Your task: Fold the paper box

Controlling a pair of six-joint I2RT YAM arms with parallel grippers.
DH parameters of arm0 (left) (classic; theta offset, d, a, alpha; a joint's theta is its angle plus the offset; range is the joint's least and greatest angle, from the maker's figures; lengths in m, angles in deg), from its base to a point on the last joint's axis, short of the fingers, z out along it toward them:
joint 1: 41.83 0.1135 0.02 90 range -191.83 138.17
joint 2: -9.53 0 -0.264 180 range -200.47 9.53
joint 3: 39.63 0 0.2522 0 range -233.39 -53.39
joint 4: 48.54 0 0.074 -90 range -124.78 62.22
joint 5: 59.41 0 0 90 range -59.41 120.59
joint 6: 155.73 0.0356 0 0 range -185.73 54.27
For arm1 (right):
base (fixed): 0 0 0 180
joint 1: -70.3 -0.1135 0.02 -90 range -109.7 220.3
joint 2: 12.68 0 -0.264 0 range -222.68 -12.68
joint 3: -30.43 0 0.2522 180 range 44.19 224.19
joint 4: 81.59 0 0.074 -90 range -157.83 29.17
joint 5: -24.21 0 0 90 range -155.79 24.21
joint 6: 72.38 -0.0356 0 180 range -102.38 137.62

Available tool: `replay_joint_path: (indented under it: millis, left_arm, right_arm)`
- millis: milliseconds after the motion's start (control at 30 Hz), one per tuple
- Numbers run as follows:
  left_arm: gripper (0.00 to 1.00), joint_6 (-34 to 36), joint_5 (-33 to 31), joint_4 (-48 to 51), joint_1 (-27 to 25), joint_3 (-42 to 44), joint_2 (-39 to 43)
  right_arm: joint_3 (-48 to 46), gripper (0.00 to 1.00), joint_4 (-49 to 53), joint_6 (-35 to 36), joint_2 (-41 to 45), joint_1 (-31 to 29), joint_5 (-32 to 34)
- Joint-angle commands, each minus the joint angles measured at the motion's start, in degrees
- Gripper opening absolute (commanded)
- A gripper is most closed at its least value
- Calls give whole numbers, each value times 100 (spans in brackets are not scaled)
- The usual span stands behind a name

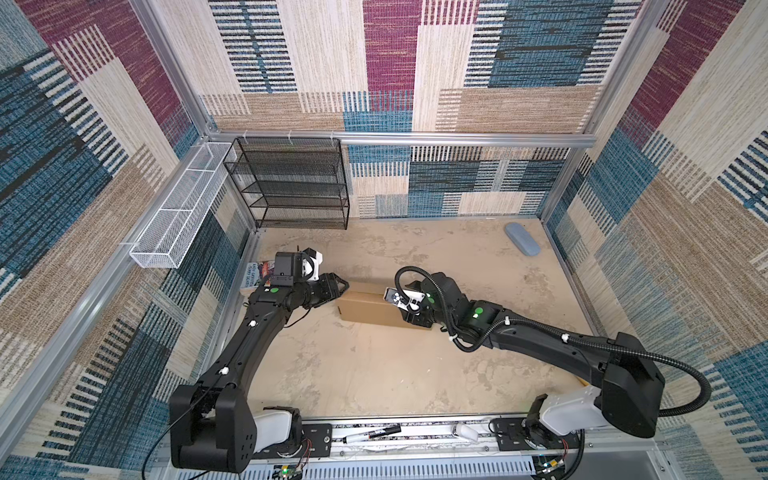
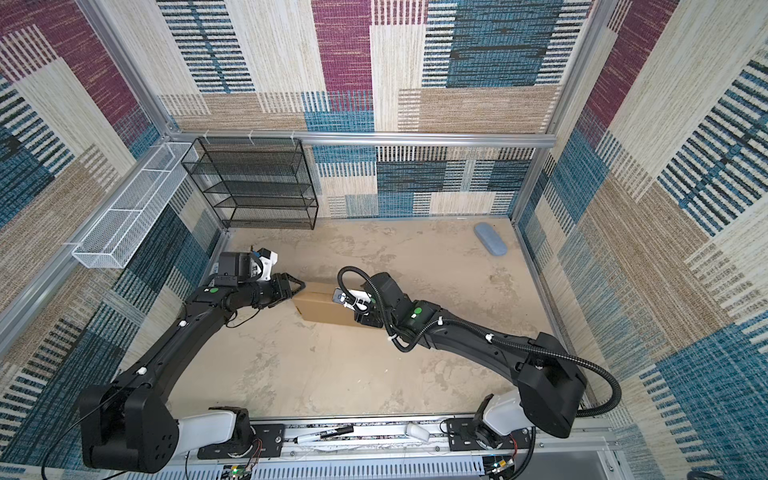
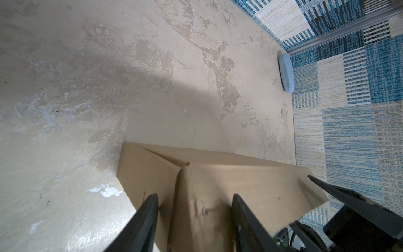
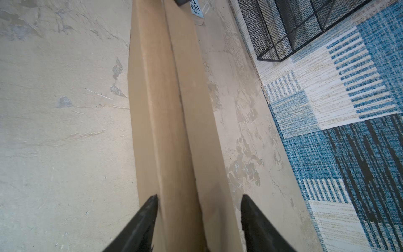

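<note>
Left gripper [image 3: 194, 196] and right gripper [image 4: 199, 196] are straddling opposite ends of the paper box [image 1: 365, 311], jaws partly apart; grip unclear.

Both top views look steeply down from high over the near edge, covering the whole mottled beige desk [image 1: 374, 374]. The left wrist view sits close behind its black fingers [image 3: 146, 218], facing along the plain brown cardboard box [image 3: 218, 185]. The right wrist view faces the other way along that box [image 4: 161, 109], toward the black wire-mesh rack [image 4: 283, 26].
</note>
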Motion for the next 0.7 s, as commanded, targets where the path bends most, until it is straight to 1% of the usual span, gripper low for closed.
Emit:
replay_joint_path:
  millis: [0,233,433,500,600,667]
  left_arm:
    - [56,-26,-3,-8,17,44,-27]
    - [55,-24,-14,-67,21,67,-71]
    - [55,-44,10,-131,26,115,-99]
    - [55,-43,30,-142,27,121,-113]
    - [55,-38,43,-164,24,132,-123]
    - [55,-44,41,-185,27,132,-132]
  right_arm:
    - [-17,70,-172,-108,86,5,-51]
    - [-8,74,-269,-201,314,5,-301]
    - [-8,76,-319,-440,685,22,-764]
    - [-4,76,-362,-695,853,104,-940]
    - [114,76,-317,-1397,1015,407,-1192]
    - [129,76,-301,-1760,1134,575,-1222]
